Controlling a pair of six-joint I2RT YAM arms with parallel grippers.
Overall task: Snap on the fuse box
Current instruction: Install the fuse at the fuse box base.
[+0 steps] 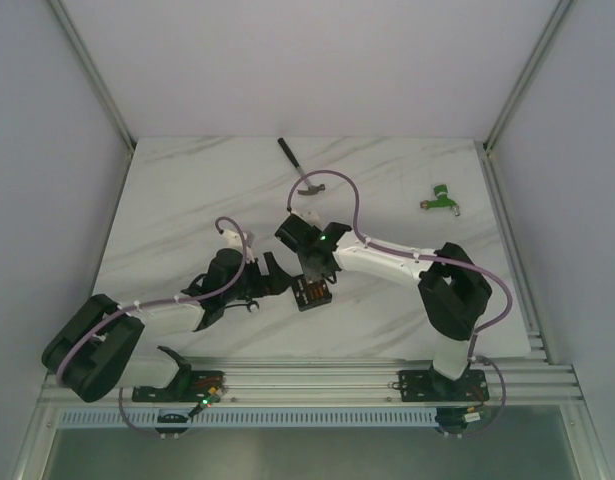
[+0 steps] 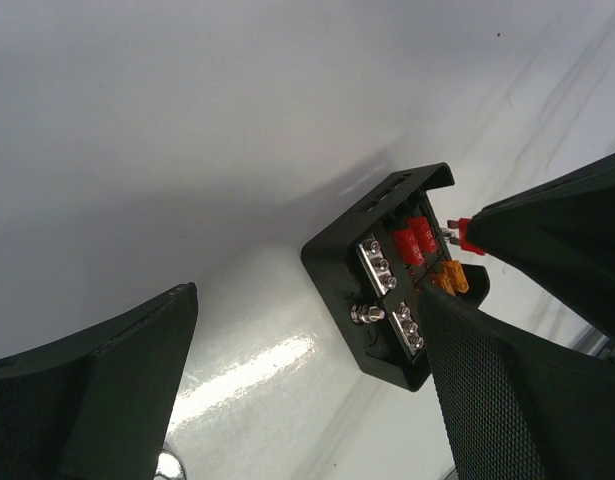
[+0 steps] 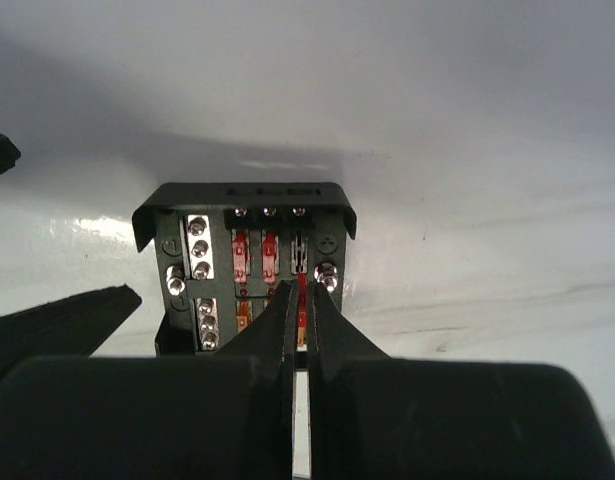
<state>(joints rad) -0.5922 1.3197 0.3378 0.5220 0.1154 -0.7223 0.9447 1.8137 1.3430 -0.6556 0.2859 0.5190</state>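
Note:
The fuse box [image 1: 313, 294] is a small black box lying open-side up on the white table between the two arms. In the right wrist view [image 3: 212, 262] it shows two red fuses, orange fuses below them, silver screws, and one empty slot at the top right. My right gripper [image 3: 302, 300] is shut on a small red fuse [image 3: 303, 288] and holds it just over that right column. From above, the right gripper [image 1: 311, 262] hovers over the box. My left gripper [image 2: 307, 400] is open and empty; the box [image 2: 372, 290] lies just ahead of its right finger [image 2: 507, 390].
A dark-handled tool [image 1: 289, 153] lies at the back centre. A green-and-brass connector piece [image 1: 442, 197] lies at the back right. A metal rail [image 1: 317, 378] runs along the near table edge. Frame posts stand at the back corners.

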